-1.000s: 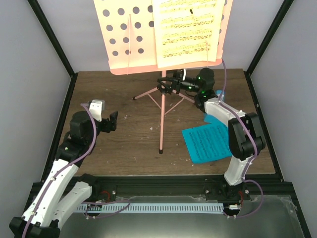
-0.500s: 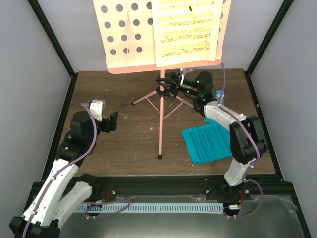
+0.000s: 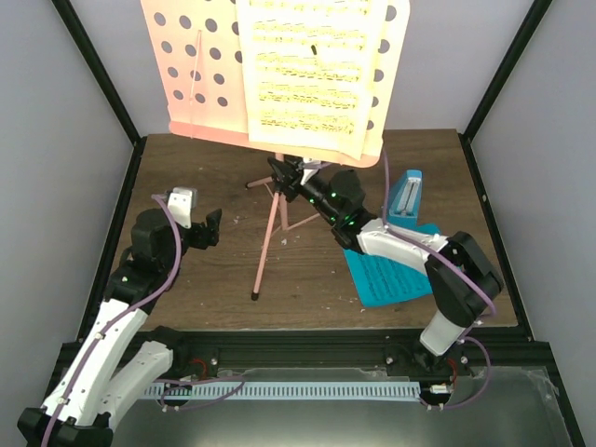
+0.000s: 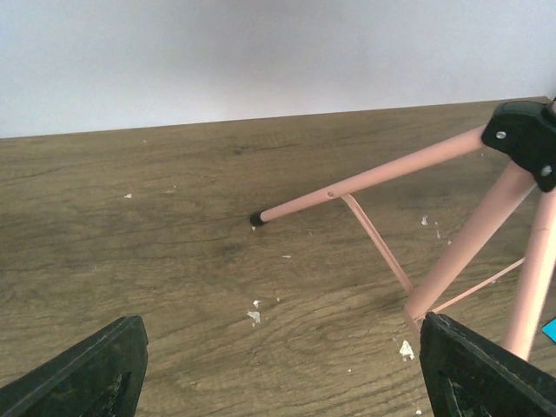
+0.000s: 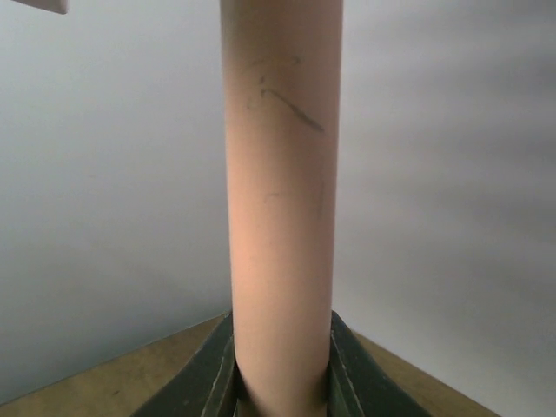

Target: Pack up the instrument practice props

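Note:
The salmon-pink music stand (image 3: 200,70) stands mid-table with its hole-punched desk high in the top view and a yellow music sheet (image 3: 312,74) on it. My right gripper (image 3: 291,177) is shut on the stand's pole, which fills the right wrist view (image 5: 280,200). The stand's legs show in the left wrist view (image 4: 373,178). A blue music sheet (image 3: 396,270) lies flat on the table under my right arm. The small blue metronome (image 3: 404,197) stands behind it. My left gripper (image 3: 207,228) is open and empty, left of the stand.
The wooden table (image 3: 233,270) is walled by grey panels with black frame posts (image 3: 98,74). White flecks lie on the wood (image 4: 254,314). A black rail runs along the near edge (image 3: 298,349).
My right gripper has pulled the stand to the left and nearer, uncovering the metronome. The desk and yellow sheet shifted left with it. The left arm has not moved.

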